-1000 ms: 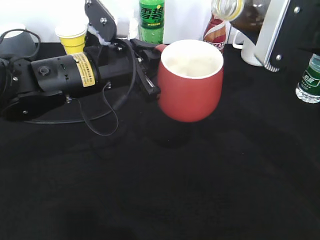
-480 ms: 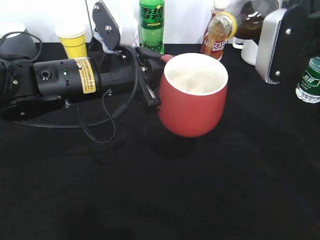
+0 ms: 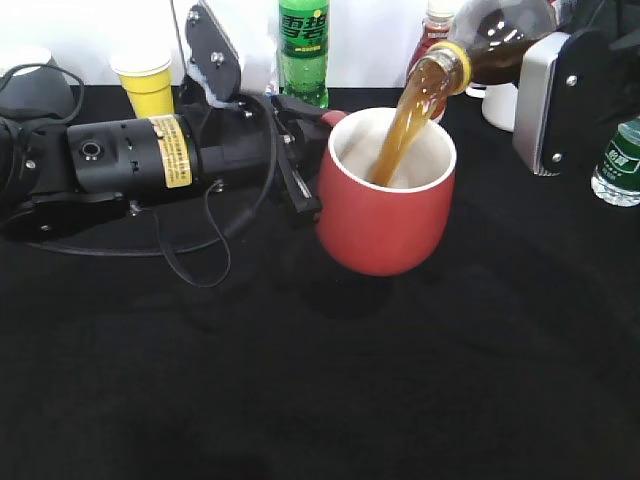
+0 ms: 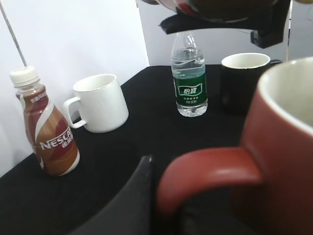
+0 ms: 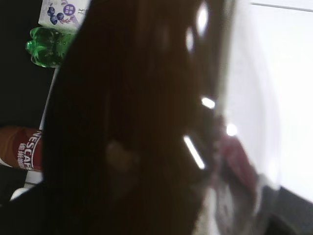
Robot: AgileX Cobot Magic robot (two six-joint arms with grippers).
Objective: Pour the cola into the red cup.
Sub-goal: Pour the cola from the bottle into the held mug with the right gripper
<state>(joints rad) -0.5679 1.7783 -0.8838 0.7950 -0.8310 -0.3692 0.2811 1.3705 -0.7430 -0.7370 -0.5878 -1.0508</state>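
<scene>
The right claw (image 3: 545,60) grips the cola bottle (image 3: 500,35), tipped mouth-down at far right, brown liquid streaming into the red cup (image 3: 385,190). The left claw (image 3: 300,150) clamps the cup's handle (image 4: 210,171) above the black surface (image 3: 320,380).

Dull-red cup (image 3: 385,205), white inside; brown cola (image 3: 500,38) stream, yellow neck ring; black tablecloth (image 3: 320,380); green soda bottle (image 3: 303,45); yellow paper cup (image 3: 146,80); white mug (image 4: 100,103).
</scene>
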